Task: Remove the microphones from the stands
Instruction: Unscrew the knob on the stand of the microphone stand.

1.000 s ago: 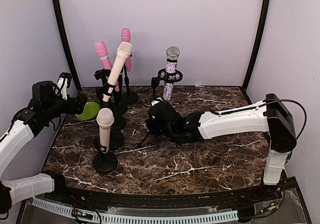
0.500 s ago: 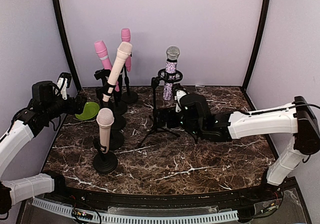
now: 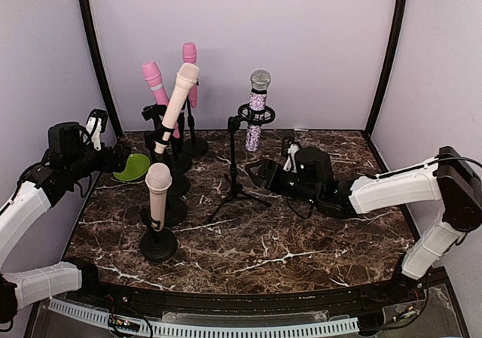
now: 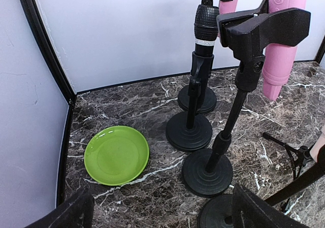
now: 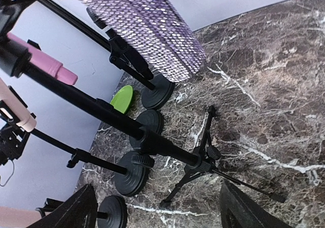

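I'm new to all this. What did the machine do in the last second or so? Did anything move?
The right tool pulled back to the right, away from the foot of the tripod stand, open and carrying nothing. The left tool stayed open near the green plate, and the sequined microphone still sits in its stand.
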Controlling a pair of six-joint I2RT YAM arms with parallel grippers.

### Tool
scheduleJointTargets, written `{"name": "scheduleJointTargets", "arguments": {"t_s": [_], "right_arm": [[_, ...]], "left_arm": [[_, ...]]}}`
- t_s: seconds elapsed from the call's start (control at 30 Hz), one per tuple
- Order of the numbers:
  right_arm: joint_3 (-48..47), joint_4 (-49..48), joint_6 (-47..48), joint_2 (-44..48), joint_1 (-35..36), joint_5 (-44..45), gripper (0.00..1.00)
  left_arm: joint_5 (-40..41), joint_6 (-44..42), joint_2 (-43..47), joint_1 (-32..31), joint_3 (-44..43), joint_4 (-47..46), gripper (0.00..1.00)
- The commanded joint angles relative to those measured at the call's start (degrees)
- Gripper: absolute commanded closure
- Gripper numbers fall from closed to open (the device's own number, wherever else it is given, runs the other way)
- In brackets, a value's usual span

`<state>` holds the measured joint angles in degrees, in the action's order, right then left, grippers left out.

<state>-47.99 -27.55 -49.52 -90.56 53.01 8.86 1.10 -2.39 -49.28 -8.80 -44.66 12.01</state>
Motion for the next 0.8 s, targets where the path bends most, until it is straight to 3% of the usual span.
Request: {"name": "scheduleJointTargets", "arguments": {"t_s": [0.0,0.2,0.5,0.77], "right_arm": [[-0.91,-4.32,-5.94,-3.59,-1.41,-4.74,0.21],[-6.87,-0.57,-5.36,-8.19,-1.33,-8.24,0.33],[-9.06,-2.24,-5.02,-10.55,-1.18,-10.55,0.37],[-10.98,-2.69,-5.29,-13.0,-0.83,-11.8,0.54]], "left_arm": [[-0.39,-0.69,1.01,0.36,0.54,-1.2,0.04],[-0.52,-0.68,1.15,0.36,0.49,-1.13,0.04],[-0.56,-0.68,1.38,0.36,0.46,-1.11,0.04],[-0.44,-0.64,1.42,0.36,0.46,-1.07,0.04]]}}
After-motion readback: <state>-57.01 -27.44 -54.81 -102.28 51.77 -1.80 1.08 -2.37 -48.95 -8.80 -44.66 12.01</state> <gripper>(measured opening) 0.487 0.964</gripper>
